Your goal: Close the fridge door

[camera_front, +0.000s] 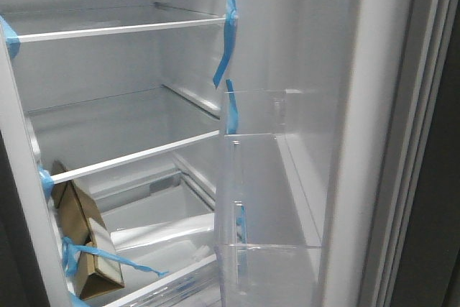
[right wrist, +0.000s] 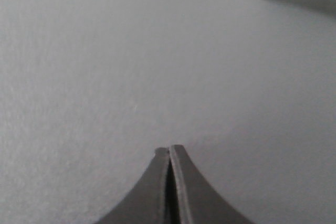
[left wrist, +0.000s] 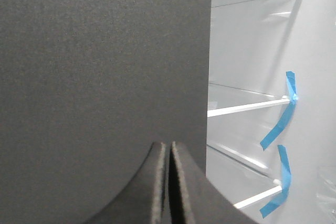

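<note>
Front view: fridge interior, open, white lining. The fridge door stands on the right, swung out toward the camera, its long axis vertical; its white inner face carries clear plastic bins and blue tape strips. Glass shelves run across the compartment to the left. A brown cardboard carton leans tilted at near left, bound with blue tape. No arm shows in this view.

Left wrist view: left end effector, fingers pressed together, holding nothing, set before a matte dark grey panel; whether it touches cannot be told. To one side of the panel the shelves and taped lining appear.

Right wrist view: right end effector, fingers closed tip to tip, empty, pointed at a plain dark grey face that fills nearly the whole frame; contact cannot be told.
</note>
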You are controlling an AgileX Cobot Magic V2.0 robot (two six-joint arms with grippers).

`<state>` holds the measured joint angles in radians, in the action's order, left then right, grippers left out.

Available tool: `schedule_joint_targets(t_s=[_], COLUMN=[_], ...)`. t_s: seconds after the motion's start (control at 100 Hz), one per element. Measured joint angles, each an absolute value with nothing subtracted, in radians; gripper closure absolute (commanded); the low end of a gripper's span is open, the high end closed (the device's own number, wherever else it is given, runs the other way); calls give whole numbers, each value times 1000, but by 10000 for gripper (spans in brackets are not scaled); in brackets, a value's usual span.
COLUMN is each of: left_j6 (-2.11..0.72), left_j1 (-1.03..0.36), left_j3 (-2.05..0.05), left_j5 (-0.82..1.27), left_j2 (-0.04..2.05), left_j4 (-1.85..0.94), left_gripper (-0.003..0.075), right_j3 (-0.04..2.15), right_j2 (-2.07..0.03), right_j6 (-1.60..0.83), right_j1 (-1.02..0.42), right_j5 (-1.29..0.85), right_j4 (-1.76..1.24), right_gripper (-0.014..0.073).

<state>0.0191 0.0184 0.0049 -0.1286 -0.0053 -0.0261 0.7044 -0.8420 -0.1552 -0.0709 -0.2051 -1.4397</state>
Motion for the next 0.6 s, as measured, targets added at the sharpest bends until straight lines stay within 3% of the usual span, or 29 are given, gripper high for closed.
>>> schedule_joint_targets(t_s=[0.24,0.6], left_j6=[19,19], left_j1=[18,18], left_j3=[5,5], left_j5=[-129,-129], left_j2=[-5,-5], left_j4=[-26,-26], left_gripper=[740,740], right_j3=[779,961], right_j2=[-920,-1099], right_j6=[-155,-155], right_j1=[-77,-224], right_j5=[-240,-217], right_j4=[-1450,-1361], right_gripper=[639,639])
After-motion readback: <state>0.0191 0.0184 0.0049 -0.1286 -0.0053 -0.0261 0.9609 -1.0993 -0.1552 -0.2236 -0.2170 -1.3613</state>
